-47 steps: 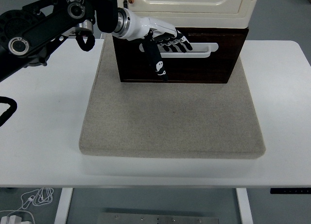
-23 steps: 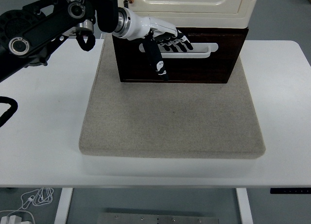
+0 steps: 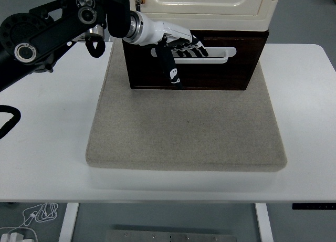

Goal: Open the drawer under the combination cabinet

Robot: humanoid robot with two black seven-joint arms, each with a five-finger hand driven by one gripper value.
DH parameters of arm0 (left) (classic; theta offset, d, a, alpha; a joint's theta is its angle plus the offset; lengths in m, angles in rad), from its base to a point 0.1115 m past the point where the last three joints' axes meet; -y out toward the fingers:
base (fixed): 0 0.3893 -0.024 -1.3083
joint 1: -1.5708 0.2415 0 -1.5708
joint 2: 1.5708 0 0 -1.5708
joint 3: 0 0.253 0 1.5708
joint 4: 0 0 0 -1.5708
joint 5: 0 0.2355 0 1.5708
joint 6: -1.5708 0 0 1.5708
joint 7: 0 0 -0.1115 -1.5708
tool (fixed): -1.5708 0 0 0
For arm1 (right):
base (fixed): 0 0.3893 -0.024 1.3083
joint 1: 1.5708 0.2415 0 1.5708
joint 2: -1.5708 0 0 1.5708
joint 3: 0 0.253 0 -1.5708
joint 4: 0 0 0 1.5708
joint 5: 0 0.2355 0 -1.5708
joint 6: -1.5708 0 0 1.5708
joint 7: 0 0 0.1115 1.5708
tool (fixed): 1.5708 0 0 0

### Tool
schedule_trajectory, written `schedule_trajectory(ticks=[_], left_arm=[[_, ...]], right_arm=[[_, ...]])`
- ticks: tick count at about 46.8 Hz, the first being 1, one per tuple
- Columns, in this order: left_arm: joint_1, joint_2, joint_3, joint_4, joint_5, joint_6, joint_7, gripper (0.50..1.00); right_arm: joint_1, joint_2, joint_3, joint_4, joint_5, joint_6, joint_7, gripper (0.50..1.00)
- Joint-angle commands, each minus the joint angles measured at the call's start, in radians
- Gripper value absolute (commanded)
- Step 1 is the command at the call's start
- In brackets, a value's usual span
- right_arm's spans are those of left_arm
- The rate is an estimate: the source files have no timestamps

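The drawer [image 3: 195, 63] sits closed under the cream cabinet [image 3: 205, 6] on the grey mat [image 3: 184, 132]; the left robot hand [image 3: 181, 42] hooks its fingers [image 3: 195, 49] into the white handle [image 3: 218, 55]. A shallow hook risks slipping off, and an angled pull may drag the whole cabinet across the surface [image 3: 47, 147]

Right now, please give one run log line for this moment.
phase: grasping handle | left hand: fingers hooked in white handle | drawer: looks closed | right hand: not in view
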Motion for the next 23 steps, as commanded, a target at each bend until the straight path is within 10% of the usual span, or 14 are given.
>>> schedule_trajectory(ticks=[1, 23], left_arm=[[0.000, -0.001, 0.001, 0.000, 0.000, 0.000, 0.000, 1.000], [-0.003, -0.001, 0.002, -0.001, -0.003, -0.001, 0.000, 1.000]], right_arm=[[0.000, 0.000, 0.000, 0.000, 0.000, 0.001, 0.000, 0.928], [0.000, 0.000, 0.000, 0.000, 0.000, 0.001, 0.000, 0.928]])
